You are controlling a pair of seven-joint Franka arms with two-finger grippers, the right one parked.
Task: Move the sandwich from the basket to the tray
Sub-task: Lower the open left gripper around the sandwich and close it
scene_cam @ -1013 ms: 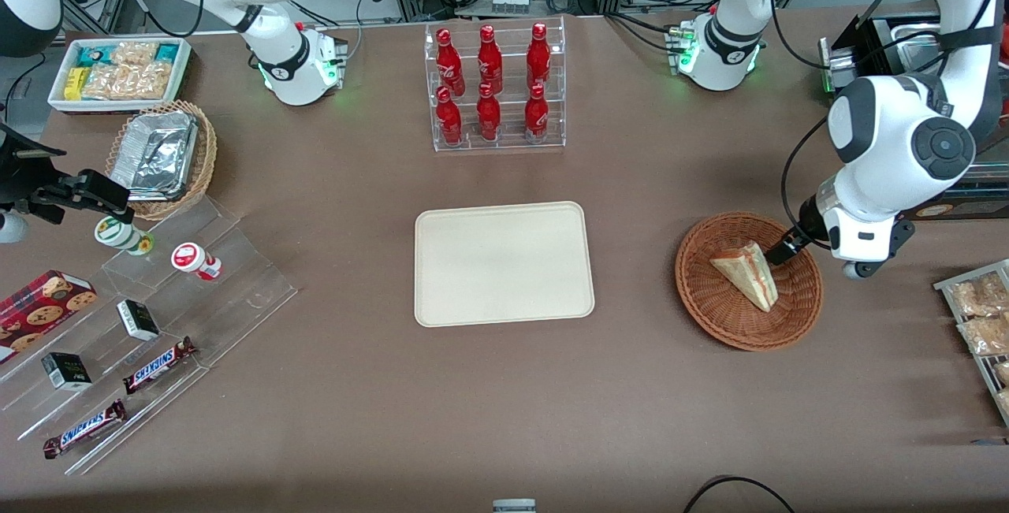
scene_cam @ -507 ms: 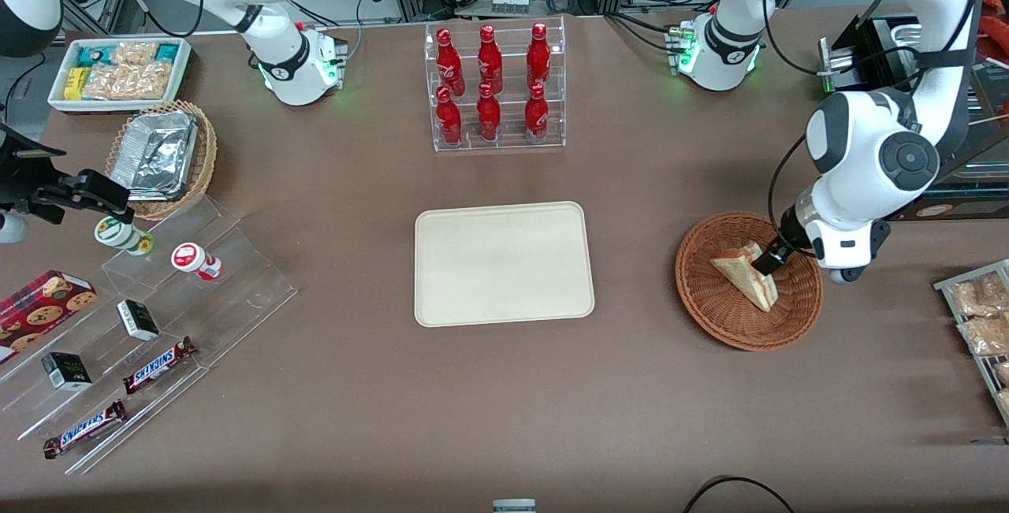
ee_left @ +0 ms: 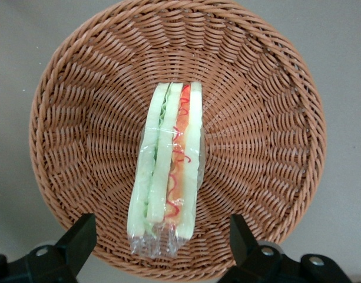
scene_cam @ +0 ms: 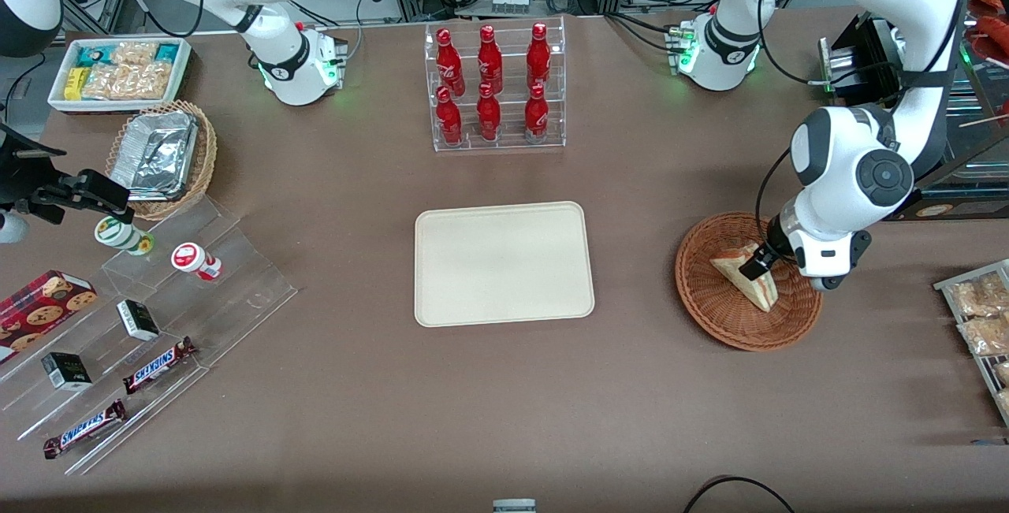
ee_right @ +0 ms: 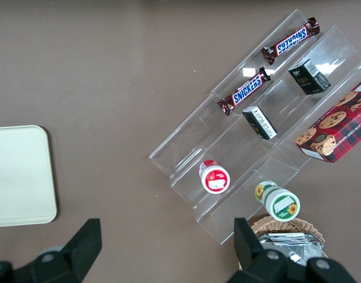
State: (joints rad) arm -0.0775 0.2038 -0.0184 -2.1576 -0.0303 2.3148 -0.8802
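Sandwich (ee_left: 166,171) unobstructed in basket (ee_left: 268,106), open claw (ee_left: 162,236) apparently just above.

basket (ee_left: 274,88): reddish-brown weave | sandwich (ee_left: 168,171): pale, red-green | claw (ee_left: 162,242): black

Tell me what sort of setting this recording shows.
Probably a lab mock-up of a snack shop counter: red bottles in a clear rack, chocolate bars on acrylic steps, a wrapped sandwich in a wicker basket. The gripper hangs open over the sandwich; the tray waits nearby.
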